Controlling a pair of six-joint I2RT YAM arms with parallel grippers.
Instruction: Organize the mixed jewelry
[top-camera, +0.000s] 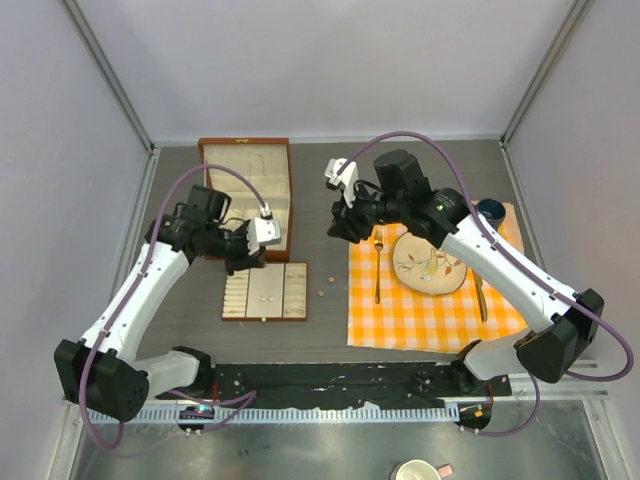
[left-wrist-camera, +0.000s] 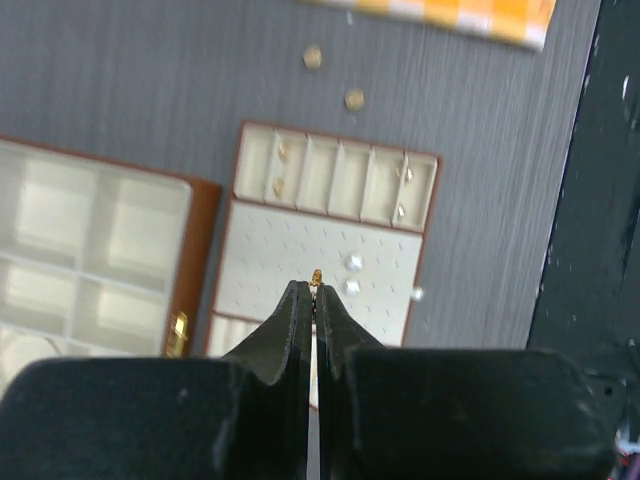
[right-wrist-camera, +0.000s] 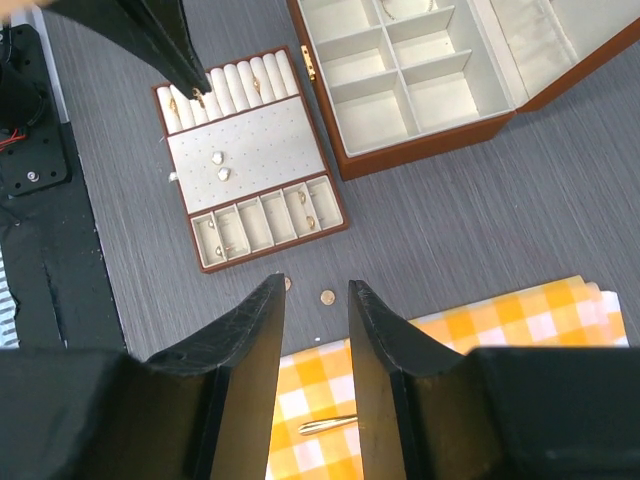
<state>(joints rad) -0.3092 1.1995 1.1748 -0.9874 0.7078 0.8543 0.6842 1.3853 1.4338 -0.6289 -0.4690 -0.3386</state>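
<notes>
Pinching tiny gold stud (left-wrist-camera: 316, 275) in clenched left gripper (left-wrist-camera: 315, 292). Holding nothing in part-open right gripper (right-wrist-camera: 315, 290). Counting two round gold studs (left-wrist-camera: 354, 99) loose on grey counter (left-wrist-camera: 120, 80).

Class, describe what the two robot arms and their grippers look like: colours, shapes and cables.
Both the left arm and right arm have white tubular links, black joint housings and a looping mauve cable. Each wrist carries a small white camera block. The left gripper and right gripper have black, tapering, matte fingers.
</notes>
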